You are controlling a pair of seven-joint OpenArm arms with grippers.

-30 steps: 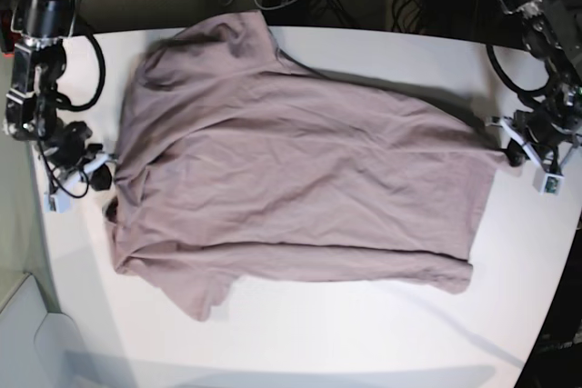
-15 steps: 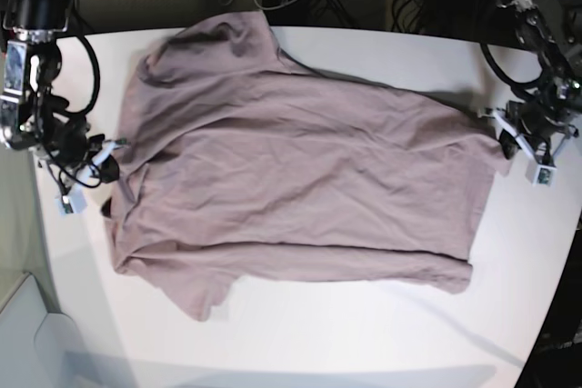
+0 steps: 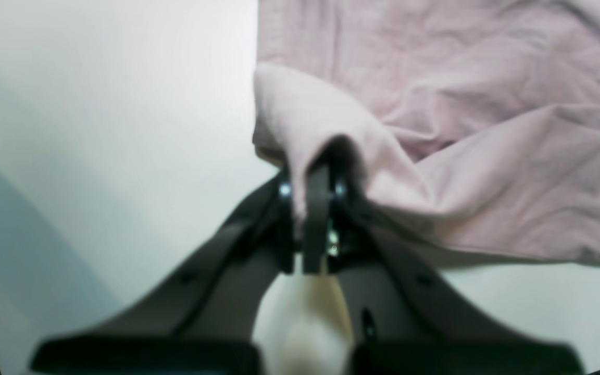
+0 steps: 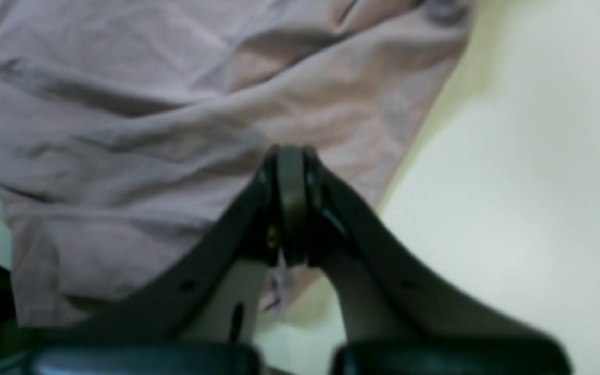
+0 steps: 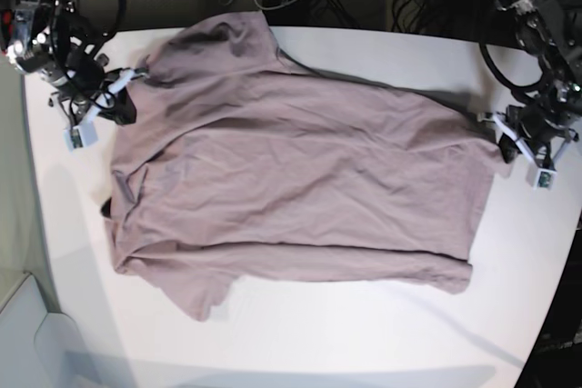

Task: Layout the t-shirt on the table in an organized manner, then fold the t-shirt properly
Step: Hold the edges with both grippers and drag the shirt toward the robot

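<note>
Left pincer (image 3: 314, 208) clamped on shirt (image 5: 291, 179) hem, 3 o'clock | right pincer (image 4: 289, 203) closed at 9–10 o'clock edge, hold unclear | risk — uneven pull bunches cloth on tabletop (image 5: 364, 333)

The t-shirt (image 5: 291, 179) lies spread, wrinkled, across the white bench (image 5: 364, 333); the left hand (image 5: 506, 145) grips its three-o'clock edge, the right hand (image 5: 127, 106) is closed above its ten-o'clock edge.

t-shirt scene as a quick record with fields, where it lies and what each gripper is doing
t-shirt: spread flat and wrinkled across the table, one sleeve poking toward the near edge
left gripper: shut on a pinched fold at the shirt's edge
right gripper: jaws together, over the shirt's opposite edge; held cloth cannot be made out
fold state: laid out, not yet folded
</note>
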